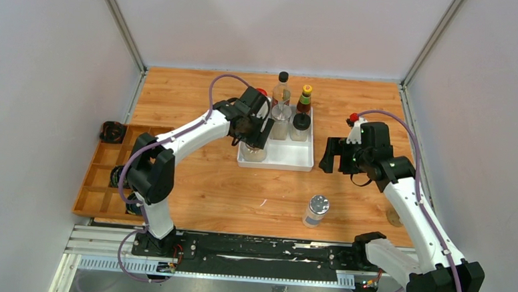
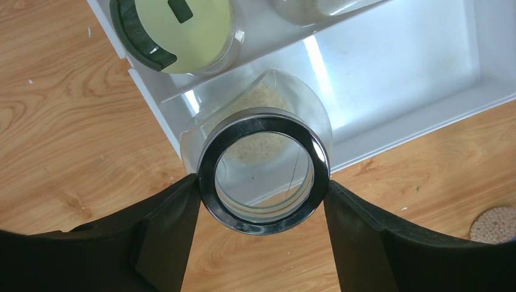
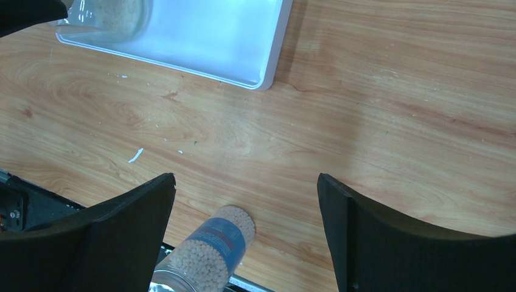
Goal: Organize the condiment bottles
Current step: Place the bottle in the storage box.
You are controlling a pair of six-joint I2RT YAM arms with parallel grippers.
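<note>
In the front left corner of the white tray (image 1: 289, 162) stands a glass jar (image 2: 261, 118) with a silver ring lid and pale grains inside. My left gripper (image 2: 262, 182) is opening around its lid from above, one finger against each side. Further back in the tray stand a tall clear bottle (image 1: 282, 87), a yellow-capped bottle (image 1: 305, 98) and a black-capped jar (image 1: 301, 125). A silver-capped bottle (image 1: 316, 210) of white beads stands alone on the table. My right gripper (image 1: 334, 156) hangs open and empty right of the tray, with that bottle (image 3: 210, 249) below its left finger.
A wooden compartment box (image 1: 108, 171) lies at the left table edge with black coiled cables (image 1: 112, 131) in it. A round cork disc (image 1: 394, 217) lies near the right arm. A second jar (image 2: 173, 27) with a pale lid stands right behind the silver-lidded one.
</note>
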